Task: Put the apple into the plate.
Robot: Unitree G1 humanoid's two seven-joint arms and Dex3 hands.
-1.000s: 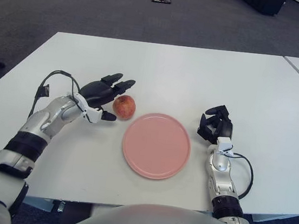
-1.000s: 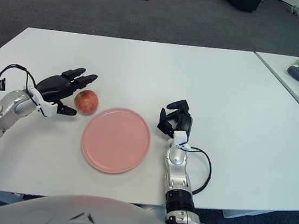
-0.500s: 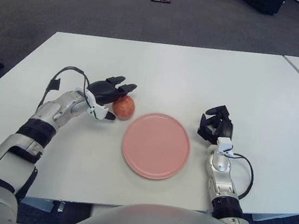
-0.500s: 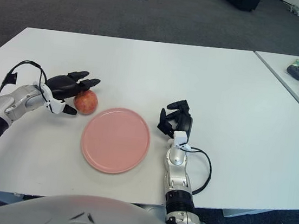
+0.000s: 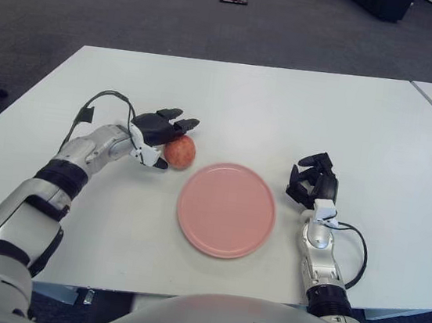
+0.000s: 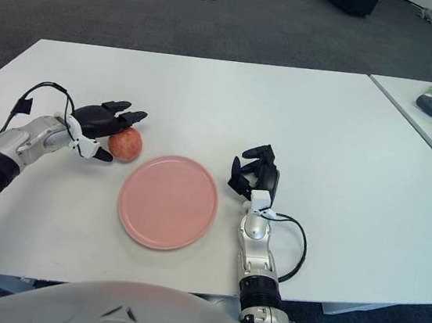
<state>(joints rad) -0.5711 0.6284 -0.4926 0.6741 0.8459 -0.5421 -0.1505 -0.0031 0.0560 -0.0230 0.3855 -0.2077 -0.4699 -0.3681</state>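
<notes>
left eye view:
left hand [image 5: 159, 132]: had closed in on the apple [image 5: 179, 151] over the last second; fingers reached over its top, thumb low at its near left, not yet clamped.
apple: on the white table [image 5: 248, 94], just left of the pink plate [image 5: 227, 209], not in it.

right eye view:
left hand: same reading; fingers wide spread, draped on the apple, no lift.
right hand [image 6: 253, 175]: unchanged, curled, holding nothing, right of the plate.
meaning: grasp about to form; carry to the plate remained.

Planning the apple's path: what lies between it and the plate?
Nothing: only bare white table separates the apple from the pink plate, clearest in the left eye view. The left hand reaches over the apple's far side.
</notes>
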